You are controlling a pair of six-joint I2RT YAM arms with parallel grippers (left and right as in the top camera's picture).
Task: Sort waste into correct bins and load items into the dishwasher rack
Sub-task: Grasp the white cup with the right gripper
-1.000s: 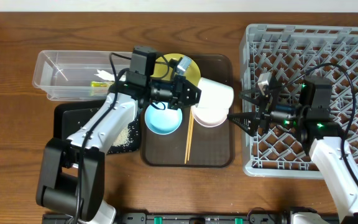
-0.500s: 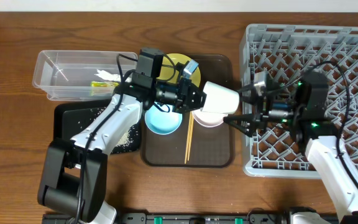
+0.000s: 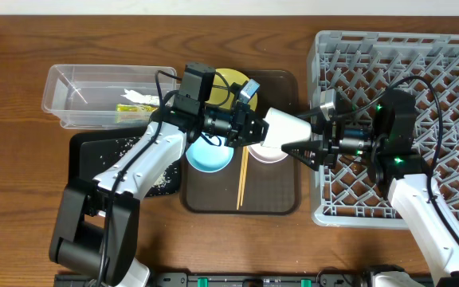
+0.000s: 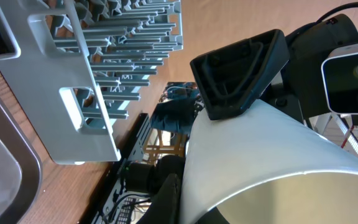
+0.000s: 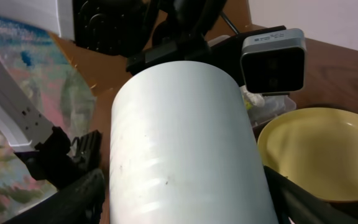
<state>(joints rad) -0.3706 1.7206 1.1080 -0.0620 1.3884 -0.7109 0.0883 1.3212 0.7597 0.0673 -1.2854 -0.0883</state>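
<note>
Handover: left fingers clamped white cup by rim; right fingers stood apart around it, presumably bound for rack.

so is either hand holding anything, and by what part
Left hand grips the white cup by its wall at the rim end; right hand is open around its other end.

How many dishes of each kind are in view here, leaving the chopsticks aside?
bowls: 2, a blue bowl and a white-pink bowl
plate: 1, yellow
cup: 1, lying sideways above the tray
total: 4
</note>
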